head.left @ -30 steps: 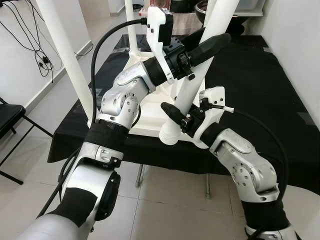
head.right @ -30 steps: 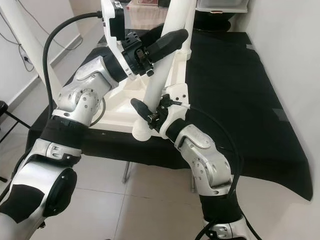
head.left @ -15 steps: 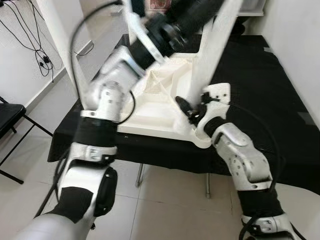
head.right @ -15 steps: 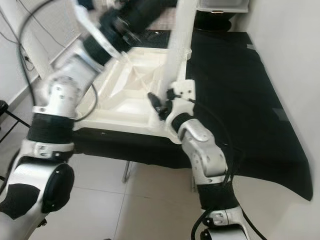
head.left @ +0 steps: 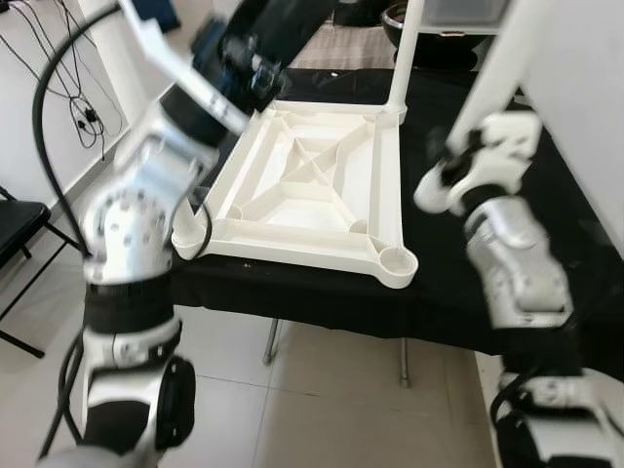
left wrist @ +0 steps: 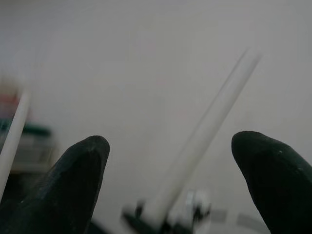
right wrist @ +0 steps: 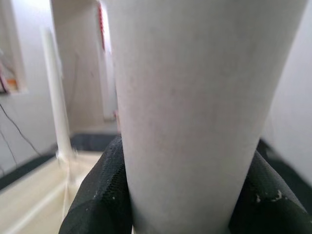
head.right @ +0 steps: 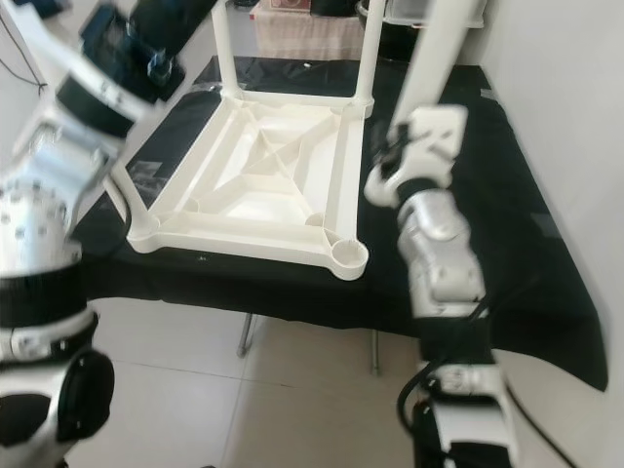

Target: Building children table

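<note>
Gripping a long white plastic table leg (head.left: 502, 68) tightly near its lower end, the right hand (right wrist: 180, 195) holds it tilted above the black-draped worktop (head.left: 546, 195). An upturned white plastic tabletop (head.left: 312, 190) lies there, its near corner socket (head.left: 397, 259) open. Likely light, stiff and smooth, the leg suits a low grasp. The left hand (left wrist: 170, 161) is raised, spread wide, empty.

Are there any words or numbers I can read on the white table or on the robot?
None can be read.
The upside-down white table top: plain, no words or numbers.
The white leg held in the right gripper: plain.
The left gripper, open: nothing printed on its black fingers.
The reddish thing at the far end: too small and blurred to tell.
</note>
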{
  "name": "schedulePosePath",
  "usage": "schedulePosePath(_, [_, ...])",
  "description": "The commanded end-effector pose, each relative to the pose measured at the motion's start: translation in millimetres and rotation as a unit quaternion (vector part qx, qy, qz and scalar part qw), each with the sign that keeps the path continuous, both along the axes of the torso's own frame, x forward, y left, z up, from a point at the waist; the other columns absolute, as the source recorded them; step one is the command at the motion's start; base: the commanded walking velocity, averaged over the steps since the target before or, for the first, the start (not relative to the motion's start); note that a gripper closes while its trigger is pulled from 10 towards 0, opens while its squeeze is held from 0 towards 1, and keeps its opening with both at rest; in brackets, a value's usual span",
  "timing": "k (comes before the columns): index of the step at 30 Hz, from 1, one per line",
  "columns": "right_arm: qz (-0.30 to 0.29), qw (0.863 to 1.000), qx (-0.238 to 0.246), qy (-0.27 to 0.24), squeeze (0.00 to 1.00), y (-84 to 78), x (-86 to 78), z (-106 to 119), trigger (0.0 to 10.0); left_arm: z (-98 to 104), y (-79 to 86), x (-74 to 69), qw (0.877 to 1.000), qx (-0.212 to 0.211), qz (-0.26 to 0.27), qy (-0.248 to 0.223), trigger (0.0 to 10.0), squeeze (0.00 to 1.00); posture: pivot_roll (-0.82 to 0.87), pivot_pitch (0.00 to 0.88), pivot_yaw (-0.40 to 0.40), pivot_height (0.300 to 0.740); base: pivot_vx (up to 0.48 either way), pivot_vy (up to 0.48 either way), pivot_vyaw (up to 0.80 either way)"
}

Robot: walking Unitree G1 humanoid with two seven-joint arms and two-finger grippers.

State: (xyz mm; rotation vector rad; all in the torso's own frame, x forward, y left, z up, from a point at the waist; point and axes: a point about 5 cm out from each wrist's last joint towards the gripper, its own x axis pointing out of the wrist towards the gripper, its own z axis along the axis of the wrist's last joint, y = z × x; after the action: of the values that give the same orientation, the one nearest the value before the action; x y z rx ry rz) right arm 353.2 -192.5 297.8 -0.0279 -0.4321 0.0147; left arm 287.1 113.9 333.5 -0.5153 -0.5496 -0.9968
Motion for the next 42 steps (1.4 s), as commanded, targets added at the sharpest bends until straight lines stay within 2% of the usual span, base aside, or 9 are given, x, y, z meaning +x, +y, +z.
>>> schedulePosePath(1, [0.035, 0.999, 0.001, -0.032, 0.0, 8.1, -3.7, 11.7, 10.0, -20.4, -12.2, -4.4, 0.999, 0.045, 0.004, 0.029, 10.0, 0.0, 0.01, 0.088, -0.013, 0.74, 0.0, 0.0, 0.0])
schedulePosePath(3, [0.035, 0.999, 0.001, -0.032, 0.0, 8.1, -3.7, 11.7, 10.0, -20.4, -12.2, -4.4, 0.999, 0.045, 0.004, 0.029, 10.0, 0.0, 0.01, 0.088, -0.013, 0.74, 0.0, 0.0, 0.0])
schedulePosePath(8, [0.164, 0.982, 0.069, -0.058, 0.0, 26.5, -9.1, 30.7, 10.0, -98.1, -31.1, -21.0, 0.984, 0.106, 0.019, 0.144, 10.0, 0.0, 0.01, 0.096, -0.013, 0.74, 0.0, 0.0, 0.0])
schedulePosePath(10, [0.283, 0.954, 0.061, -0.078, 0.0, 50.0, -24.4, 31.8, 10.0, -134.4, -29.9, -31.2, 0.969, 0.131, 0.044, 0.206, 10.0, 0.0, 0.02, 0.107, -0.02, 0.74, 0.0, 0.0, 0.0])
schedulePosePath(13, [0.336, 0.936, 0.062, -0.08, 0.0, 59.0, -32.2, 26.8, 10.0, -143.8, -27.2, -34.9, 0.963, 0.139, 0.058, 0.225, 10.0, 0.0, 0.02, 0.11, -0.022, 0.74, 0.0, 0.0, 0.0])
schedulePosePath(17, [0.478, 0.877, 0.016, -0.052, 0.0, 84.7, -58.8, 0.5, 10.0, -161.1, -20.3, -52.9, 0.953, 0.159, 0.071, 0.248, 10.0, 0.0, 0.03, 0.117, -0.02, 0.74, 0.0, 0.0, 0.0])
schedulePosePath(24, [0.466, 0.877, -0.116, -0.005, 0.0, 90.8, -56.8, -25.3, 10.0, -174.2, -23.1, -63.5, 0.948, 0.19, 0.07, 0.245, 10.0, 0.0, 0.02, 0.116, -0.019, 0.74, 0.0, 0.0, 0.0])
schedulePosePath(38, [0.445, 0.878, -0.178, 0.017, 0.0, 91.5, -58.6, -38.5, 10.0, -182.0, -22.4, -66.7, 0.946, 0.181, 0.073, 0.258, 10.0, 0.0, 0.02, 0.115, -0.013, 0.74, 0.0, 0.0, 0.0])
schedulePosePath(42, [0.337, 0.922, -0.188, 0.027, 0.0, 83.1, -38.4, -41.3, 10.0, -181.8, -22.1, -64.6, 0.947, 0.183, 0.085, 0.249, 10.0, 0.0, 0.01, 0.11, -0.015, 0.74, 0.0, 0.0, 0.0])
